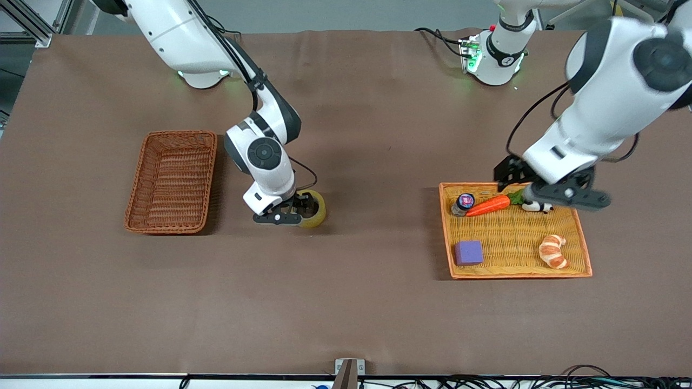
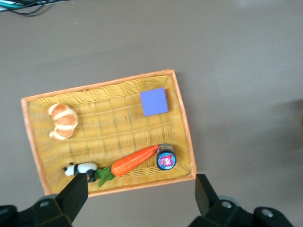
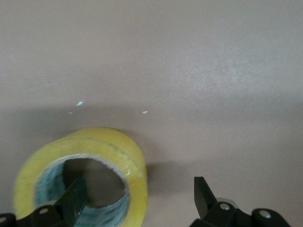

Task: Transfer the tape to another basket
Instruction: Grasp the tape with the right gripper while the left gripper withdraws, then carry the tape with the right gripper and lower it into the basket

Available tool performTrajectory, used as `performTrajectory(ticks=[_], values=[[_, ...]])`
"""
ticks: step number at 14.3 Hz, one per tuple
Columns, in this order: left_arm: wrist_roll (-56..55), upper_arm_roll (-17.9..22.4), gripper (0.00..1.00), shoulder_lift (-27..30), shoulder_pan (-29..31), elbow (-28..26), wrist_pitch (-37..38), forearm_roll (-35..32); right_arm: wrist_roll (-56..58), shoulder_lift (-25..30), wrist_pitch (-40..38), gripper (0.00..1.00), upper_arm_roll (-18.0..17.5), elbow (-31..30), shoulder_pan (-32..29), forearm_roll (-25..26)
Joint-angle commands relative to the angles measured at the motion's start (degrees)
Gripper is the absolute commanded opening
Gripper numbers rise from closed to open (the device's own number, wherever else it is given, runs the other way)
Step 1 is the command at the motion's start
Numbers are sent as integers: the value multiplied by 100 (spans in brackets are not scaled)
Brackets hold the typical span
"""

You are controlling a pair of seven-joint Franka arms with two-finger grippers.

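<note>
The tape (image 1: pixel 315 210), a yellowish roll with a grey core, sits on the brown table between the two baskets, closer to the dark reddish-brown wicker basket (image 1: pixel 178 133). My right gripper (image 1: pixel 286 212) is down at the tape and open. In the right wrist view one finger (image 3: pixel 75 193) is inside the hole of the tape (image 3: pixel 128 156) and the other is outside, so my right gripper (image 3: pixel 138 189) straddles the roll's wall. My left gripper (image 1: pixel 562 195) hangs open and empty over the far edge of the yellow tray basket (image 1: pixel 513 275); the left wrist view shows my left gripper (image 2: pixel 140 185) over that edge.
The yellow tray basket (image 2: pixel 187 127) holds a pink-lidded jar (image 1: pixel 464 202), a carrot (image 1: pixel 488 205), a panda figure (image 1: pixel 537 206), a purple block (image 1: pixel 468 252) and a croissant (image 1: pixel 553 251). The dark basket holds nothing that I can see.
</note>
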State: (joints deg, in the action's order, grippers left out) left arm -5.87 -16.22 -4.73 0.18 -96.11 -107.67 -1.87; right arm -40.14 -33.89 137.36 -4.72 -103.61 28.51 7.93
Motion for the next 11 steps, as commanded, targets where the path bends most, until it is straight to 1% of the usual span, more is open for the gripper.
performTrajectory(ticks=[1,3,5,6,7,8,9,10,11], values=[[-10,-31,100,516,158,-409,-18,160,-467,-91,45,100,-20,16,75,191],[-29,4,100,569,175,-330,350,160,-609,-118,1,100,-20,25,102,183],[-46,13,100,525,175,-171,544,160,-644,-127,-69,100,-20,-19,137,183],[-20,22,100,517,210,-162,554,152,-645,-144,-87,98,-20,-10,154,183],[-2,13,100,543,332,-162,589,152,-645,-153,-78,93,-20,-10,146,183],[41,39,100,543,316,-154,598,169,-627,-197,-43,83,-20,7,146,200],[59,144,100,552,273,-145,598,161,-627,-223,-26,71,-20,25,102,200],[68,258,100,578,176,-136,615,169,-627,-232,-25,57,-20,34,93,200],[68,520,100,604,28,-127,711,169,-636,-232,-25,41,-20,42,93,200]])
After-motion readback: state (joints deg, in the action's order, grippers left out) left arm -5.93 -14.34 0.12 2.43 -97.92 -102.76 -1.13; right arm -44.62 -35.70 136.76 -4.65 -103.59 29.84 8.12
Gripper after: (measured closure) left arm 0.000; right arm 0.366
